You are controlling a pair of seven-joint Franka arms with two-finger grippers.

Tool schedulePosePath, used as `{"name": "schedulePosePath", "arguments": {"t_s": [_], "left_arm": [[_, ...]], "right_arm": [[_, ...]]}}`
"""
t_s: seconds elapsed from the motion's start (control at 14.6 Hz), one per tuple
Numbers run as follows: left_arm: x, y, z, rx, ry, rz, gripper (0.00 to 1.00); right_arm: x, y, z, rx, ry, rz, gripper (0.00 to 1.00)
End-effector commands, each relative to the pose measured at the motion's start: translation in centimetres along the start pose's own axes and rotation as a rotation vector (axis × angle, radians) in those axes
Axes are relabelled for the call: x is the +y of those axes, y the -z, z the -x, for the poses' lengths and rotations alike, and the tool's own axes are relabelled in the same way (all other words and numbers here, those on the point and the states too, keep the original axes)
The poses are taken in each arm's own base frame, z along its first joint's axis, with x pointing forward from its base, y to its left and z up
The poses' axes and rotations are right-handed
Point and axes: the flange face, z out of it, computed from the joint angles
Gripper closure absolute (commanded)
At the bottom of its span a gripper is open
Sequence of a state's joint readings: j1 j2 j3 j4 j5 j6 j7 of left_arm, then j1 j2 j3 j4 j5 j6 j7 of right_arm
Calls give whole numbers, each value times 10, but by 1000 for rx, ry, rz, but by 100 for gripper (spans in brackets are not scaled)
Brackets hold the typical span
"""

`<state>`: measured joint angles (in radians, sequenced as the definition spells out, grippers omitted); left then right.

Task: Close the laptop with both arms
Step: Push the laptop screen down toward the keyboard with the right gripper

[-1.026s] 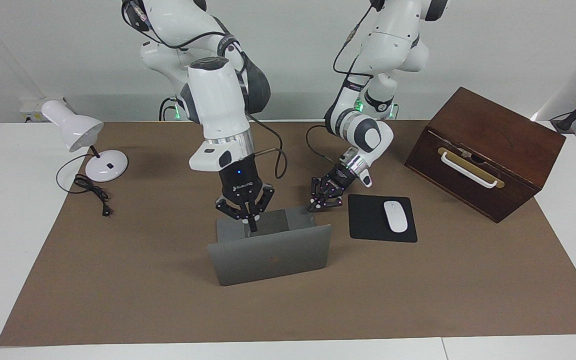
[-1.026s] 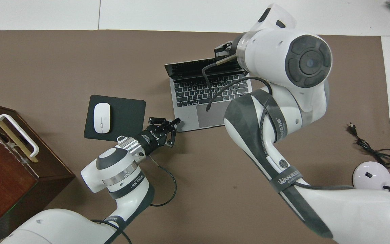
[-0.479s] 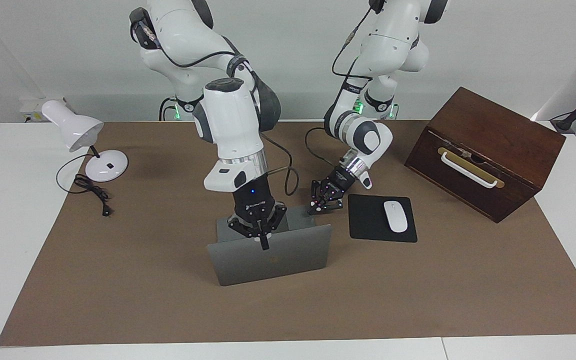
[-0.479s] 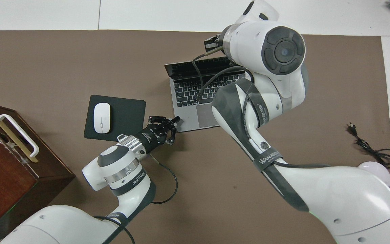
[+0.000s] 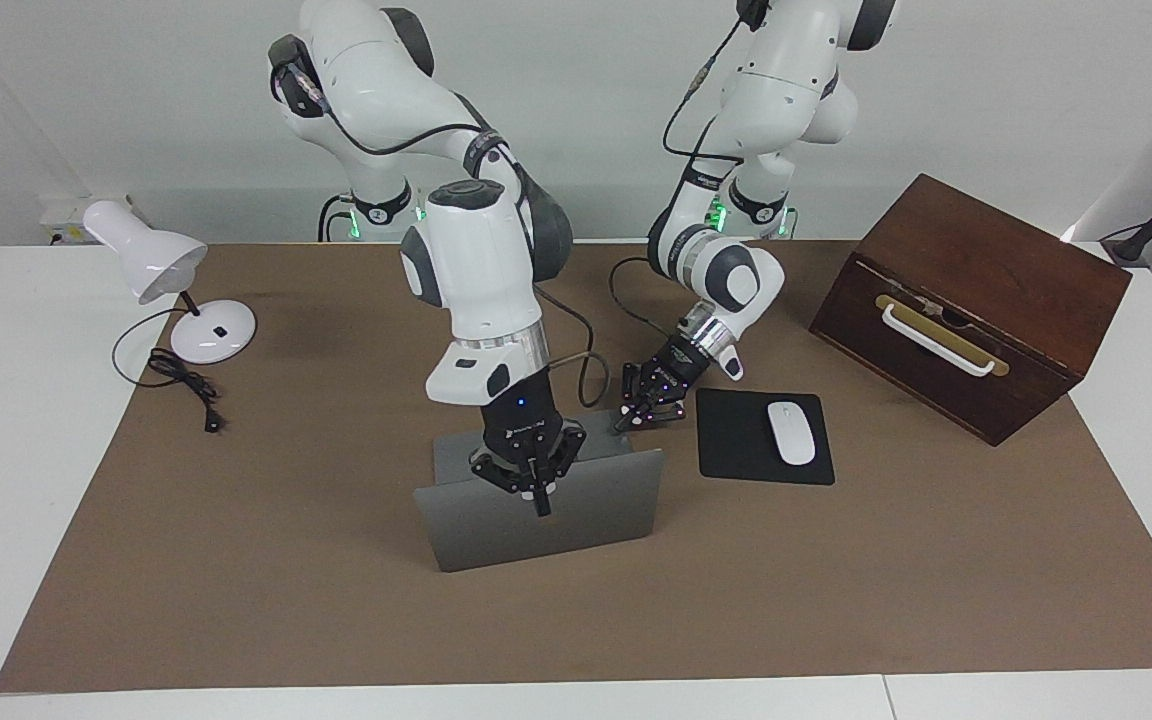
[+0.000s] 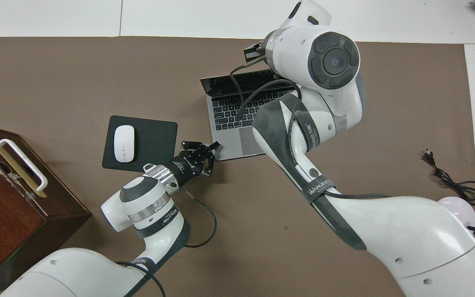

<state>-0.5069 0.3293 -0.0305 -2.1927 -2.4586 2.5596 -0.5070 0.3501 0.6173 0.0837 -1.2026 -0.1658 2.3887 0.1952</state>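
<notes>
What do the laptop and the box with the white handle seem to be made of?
Laptop: apparently metal, with an even, matte silver-grey lid. Box: seemingly wood, dark reddish-brown with a slight sheen; its handle looks like white plastic, though that is uncertain.

High facing view, steep overhead view, half-turn apart, one shared table.

A white table carries a brown mat that covers most of its top. On the mat the open laptop sits near the middle. Beside it, toward the left arm's end, lies a black mousepad. A wooden box stands at that end's robot-side corner. A white desk lamp stands at the mat's edge near the right arm's robot-side corner.
</notes>
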Motion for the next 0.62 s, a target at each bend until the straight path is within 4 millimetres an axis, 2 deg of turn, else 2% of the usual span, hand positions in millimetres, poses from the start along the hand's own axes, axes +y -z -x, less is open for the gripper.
{"name": "schedulePosePath", "arguments": {"t_s": [0.0,0.55], "left_arm": [[-1,-5,0,10,-7,19,100],[-8,-13,-8,26,-7,4,100]], "right_arm": [[-1,-2,-5,19,-38,0,100],[-5,-15,7,-11,-84,-1,100]]}}
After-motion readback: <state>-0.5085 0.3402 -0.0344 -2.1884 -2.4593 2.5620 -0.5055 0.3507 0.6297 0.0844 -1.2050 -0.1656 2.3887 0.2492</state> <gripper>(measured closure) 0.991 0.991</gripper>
